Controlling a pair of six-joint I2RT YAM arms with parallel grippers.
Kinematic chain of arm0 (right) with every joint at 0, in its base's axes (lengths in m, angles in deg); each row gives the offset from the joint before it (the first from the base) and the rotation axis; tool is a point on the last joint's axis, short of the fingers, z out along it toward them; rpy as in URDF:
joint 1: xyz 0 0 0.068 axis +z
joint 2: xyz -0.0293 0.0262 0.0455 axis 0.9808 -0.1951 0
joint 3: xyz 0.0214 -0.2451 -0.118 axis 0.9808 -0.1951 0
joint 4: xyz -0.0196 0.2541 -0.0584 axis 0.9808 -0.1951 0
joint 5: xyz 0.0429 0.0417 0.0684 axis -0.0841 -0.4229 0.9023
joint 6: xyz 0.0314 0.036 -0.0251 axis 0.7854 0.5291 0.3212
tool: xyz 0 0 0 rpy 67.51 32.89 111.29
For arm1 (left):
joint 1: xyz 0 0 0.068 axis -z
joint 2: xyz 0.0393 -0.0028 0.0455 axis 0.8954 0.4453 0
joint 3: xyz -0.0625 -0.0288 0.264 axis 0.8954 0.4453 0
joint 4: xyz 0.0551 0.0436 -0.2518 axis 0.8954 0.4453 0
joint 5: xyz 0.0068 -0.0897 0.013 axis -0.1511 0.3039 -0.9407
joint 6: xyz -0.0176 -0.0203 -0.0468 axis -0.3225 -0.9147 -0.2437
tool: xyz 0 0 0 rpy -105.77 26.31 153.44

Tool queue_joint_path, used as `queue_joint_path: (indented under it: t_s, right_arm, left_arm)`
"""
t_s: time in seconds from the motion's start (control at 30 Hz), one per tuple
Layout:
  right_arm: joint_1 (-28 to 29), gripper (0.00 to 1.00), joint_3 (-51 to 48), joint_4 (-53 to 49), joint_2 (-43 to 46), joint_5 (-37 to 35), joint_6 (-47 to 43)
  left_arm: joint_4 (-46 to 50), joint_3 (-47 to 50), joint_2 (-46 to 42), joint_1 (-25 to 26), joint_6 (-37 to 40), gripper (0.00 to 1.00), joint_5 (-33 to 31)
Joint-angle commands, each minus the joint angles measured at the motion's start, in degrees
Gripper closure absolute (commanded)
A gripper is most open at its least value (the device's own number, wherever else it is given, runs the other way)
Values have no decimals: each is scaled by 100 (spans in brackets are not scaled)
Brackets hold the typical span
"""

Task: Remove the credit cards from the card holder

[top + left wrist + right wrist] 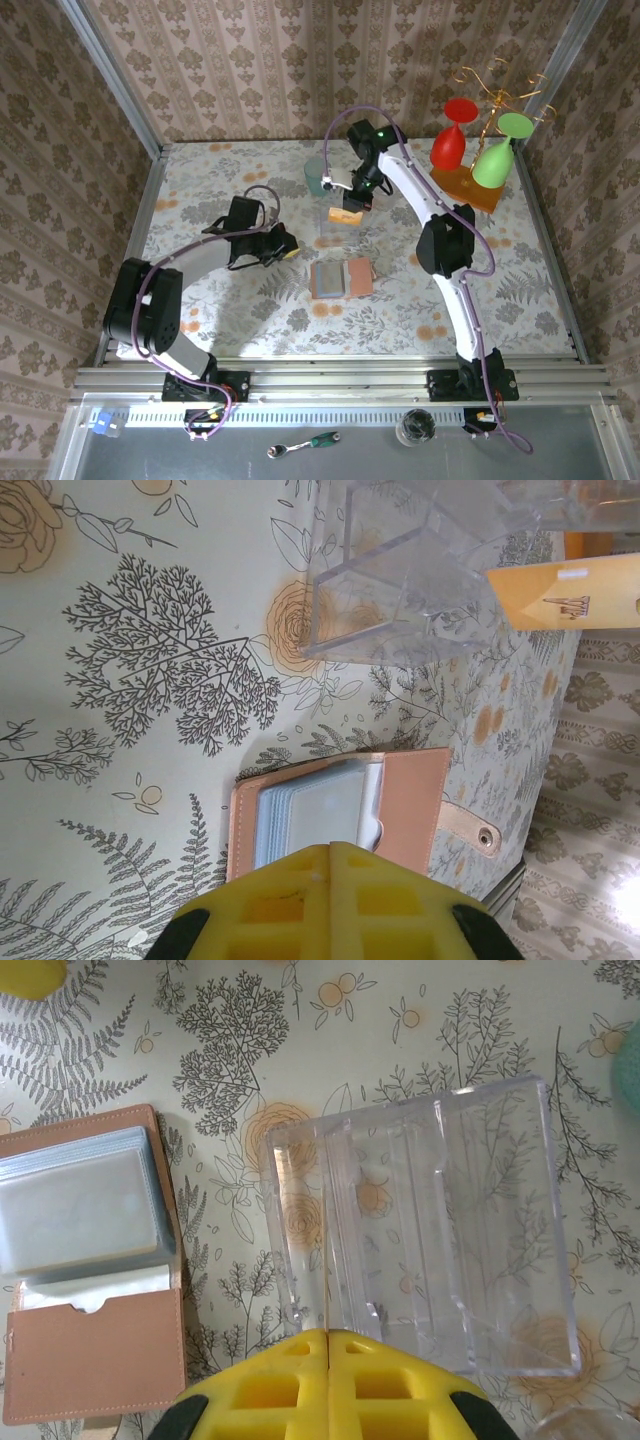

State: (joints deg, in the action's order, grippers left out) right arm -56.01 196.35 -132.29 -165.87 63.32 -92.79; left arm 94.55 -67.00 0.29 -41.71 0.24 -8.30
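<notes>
**Top external view.** The card holder (pixel 340 278) lies open and flat near the middle of the table (pixel 220 190), its long axis running left to right. The left gripper (pixel 287 247) sits just beside it, up and to its left. Its yellow fingers are pressed together and, as far as I can see, hold nothing. The right gripper (pixel 352 203) is beyond the holder and farther from it. It pinches the orange-tan card (pixel 345 214) above a clear slotted stand (pixel 335 232). I judge the left arm to be the nearer one to the holder.

**Left wrist view.** The fingers (pixel 280 905) meet along a single seam with nothing between them. The card holder (pixel 345 805) lies directly ahead of the tips, with grey-blue sleeves on one half and a tan flap with a snap tab on the other. Beyond it is the stand (pixel 400 590). The orange-tan card (pixel 555 595) hangs at the stand's far side, well apart from the holder.

**Right wrist view.** The fingers (pixel 270 1390) are closed. A thin line rises from their seam, which I take to be the card seen edge-on. It is turned slightly from the dividers of the stand (pixel 440 1230) directly below. The holder (pixel 90 1260) lies off to the left. I cannot tell whether the blue-teal card is in the sleeves.

**Coming move.** The card's plane doesn't quite match the slot direction yet, so I expect a descent with a small wrist rotation.
</notes>
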Motion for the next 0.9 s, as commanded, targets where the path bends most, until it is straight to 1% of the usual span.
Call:
queue_joint_path:
  t_s: [0.0,0.57,0.87]
  right_arm:
    - [-22,100,246,-356,-192,281,-102]
    - [67,100,236,-605,-741,517,-194]
    - [117,100,210,-537,-990,519,-193]
  left_arm:
    - [12,-51,82,-58,-92,100,40]
    - [9,-6,86,-94,-133,100,66]
    - [14,61,54,-102,-145,100,40]
